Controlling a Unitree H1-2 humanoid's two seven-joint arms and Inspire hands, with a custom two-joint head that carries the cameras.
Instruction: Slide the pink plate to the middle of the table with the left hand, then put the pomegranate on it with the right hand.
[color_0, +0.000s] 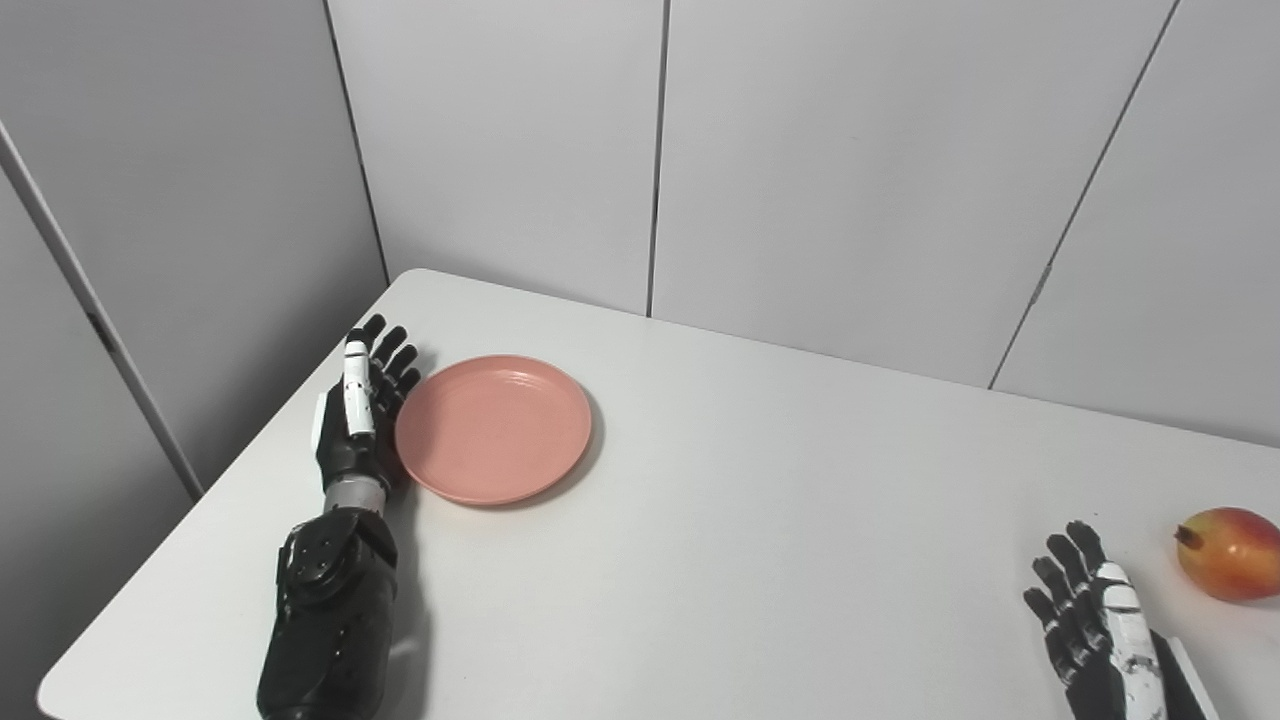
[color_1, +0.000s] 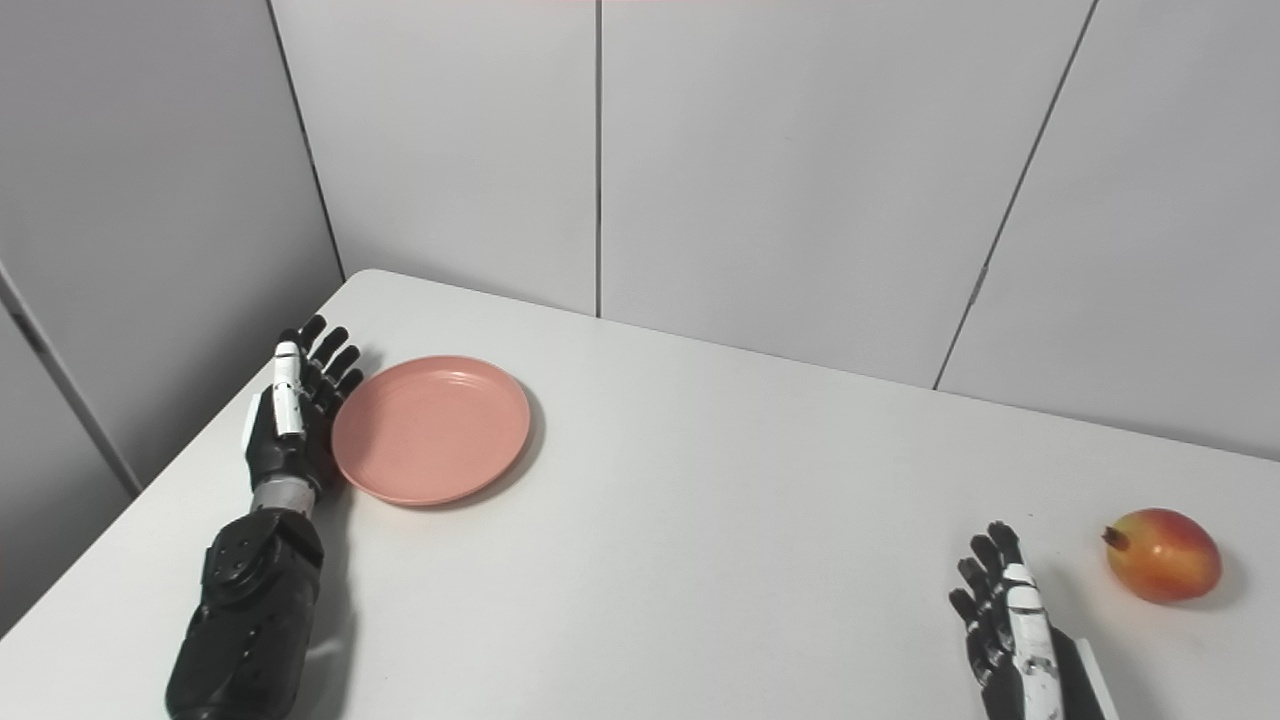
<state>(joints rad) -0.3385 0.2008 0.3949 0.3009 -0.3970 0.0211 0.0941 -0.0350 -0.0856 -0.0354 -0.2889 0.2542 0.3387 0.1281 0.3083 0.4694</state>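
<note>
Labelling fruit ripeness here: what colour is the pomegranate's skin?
The round pomegranate is red blending into yellow-orange, with a dark stem tip; the right eye view shows it whole.

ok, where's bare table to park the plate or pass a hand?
Widest bare patch: mid-table, between the pink plate and the right hand, back to the wall panels. The near strip between both arms is bare too. Tight spots: left hand sits against the plate's left rim near the table edge; pomegranate lies just right of the right hand.

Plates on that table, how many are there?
1. The pink plate lies flat near the table's left side, right beside the open left hand. Nothing hides another.
</note>
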